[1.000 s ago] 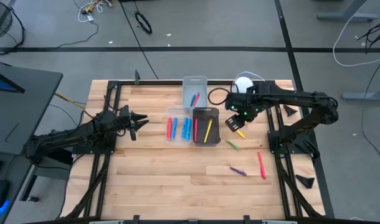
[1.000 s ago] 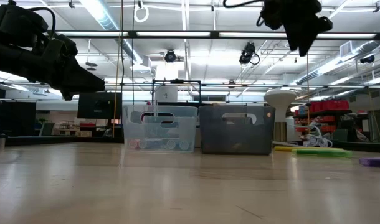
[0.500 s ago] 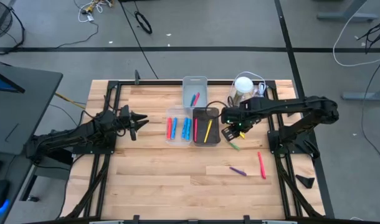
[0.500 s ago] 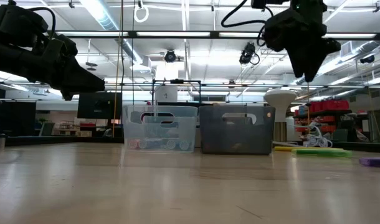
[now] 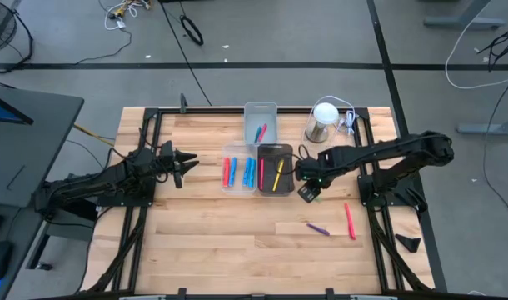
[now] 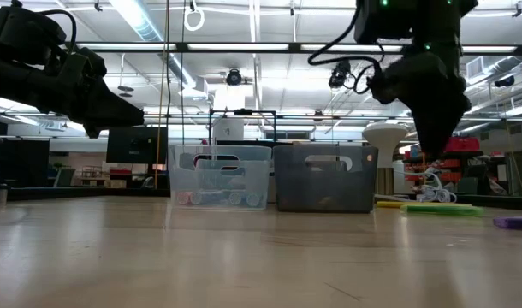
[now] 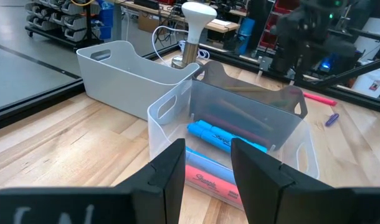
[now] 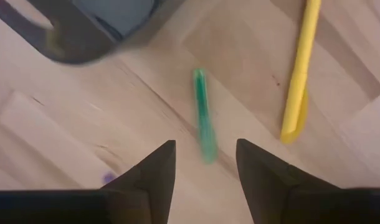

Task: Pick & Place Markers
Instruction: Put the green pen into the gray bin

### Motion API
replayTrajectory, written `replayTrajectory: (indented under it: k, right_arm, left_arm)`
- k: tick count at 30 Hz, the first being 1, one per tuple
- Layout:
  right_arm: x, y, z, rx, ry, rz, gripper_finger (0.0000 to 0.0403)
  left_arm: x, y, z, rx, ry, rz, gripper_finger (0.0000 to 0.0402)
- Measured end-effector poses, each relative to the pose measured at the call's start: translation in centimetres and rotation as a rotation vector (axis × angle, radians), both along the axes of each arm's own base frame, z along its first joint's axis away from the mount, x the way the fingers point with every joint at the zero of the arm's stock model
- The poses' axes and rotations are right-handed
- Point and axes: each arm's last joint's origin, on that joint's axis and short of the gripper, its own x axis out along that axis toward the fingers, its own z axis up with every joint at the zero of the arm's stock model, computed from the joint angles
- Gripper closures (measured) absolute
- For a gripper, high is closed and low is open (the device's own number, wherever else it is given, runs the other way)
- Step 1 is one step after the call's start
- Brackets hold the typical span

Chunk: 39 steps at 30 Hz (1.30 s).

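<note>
Loose markers lie flat on the wood: a green marker [image 8: 204, 115] and a yellow marker [image 8: 299, 68] close under my right gripper [image 8: 205, 183], and a purple marker [image 5: 318, 228] and a red marker [image 5: 350, 221] farther toward the near edge. My right gripper [image 5: 308, 190] hangs open above the green marker, fingers pointing down, beside the dark bin [image 5: 275, 168]. It touches nothing. The dark bin holds a red and a yellow marker. The clear bin [image 5: 239, 168] holds red and blue markers. My left gripper [image 5: 183, 160] waits open, left of the clear bin.
A pale bin [image 5: 261, 125] with a blue and a red marker stands behind the two bins. A white-topped metal can [image 5: 324, 121] with a cable sits near the far right corner. Bare wood stretches across the near half of the table [image 5: 221, 242].
My right gripper has moved toward the near edge and slightly left, and has come down from beside the dark bin's far right corner to just above the green marker. It covers the yellow marker in the high view now. No marker has moved.
</note>
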Motion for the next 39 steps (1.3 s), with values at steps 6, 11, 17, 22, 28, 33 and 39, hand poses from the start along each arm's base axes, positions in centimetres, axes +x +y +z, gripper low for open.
replayTrajectory:
  k: [6, 11, 17, 22, 28, 33, 39]
  right_arm:
    - [-0.6, 0.2, -2.8, -0.009, -0.024, 0.078, 0.0232]
    - [-1.0, 0.2, -4.4, -0.014, -0.052, 0.107, 0.0232]
    - [-1.8, 0.1, -5.9, -0.019, -0.042, 0.152, 0.0232]
    - [-2.0, 0.1, -6.7, -0.023, -0.060, 0.180, 0.0232]
    - [-1.5, 0.1, -7.5, -0.027, -0.063, 0.207, 0.0232]
    - [-1.3, 0.1, -7.9, -0.023, -0.052, 0.157, 0.0232]
    - [-1.2, 0.1, -7.9, 0.036, -0.047, -0.149, 0.0251]
  left_arm:
    - [0.0, 0.0, 0.0, 0.000, 0.000, 0.000, 0.0266]
    - [0.0, 0.0, 0.0, 0.000, 0.000, 0.000, 0.0266]
    - [0.0, 0.0, 0.0, 0.000, 0.000, 0.000, 0.0266]
    - [0.0, 0.0, 0.0, 0.000, 0.000, 0.000, 0.0266]
    - [0.0, 0.0, 0.0, 0.000, 0.000, 0.000, 0.0266]
    - [0.0, 0.0, 0.0, 0.000, 0.000, 0.000, 0.0266]
    - [0.0, 0.0, 0.0, 0.000, 0.000, 0.000, 0.0266]
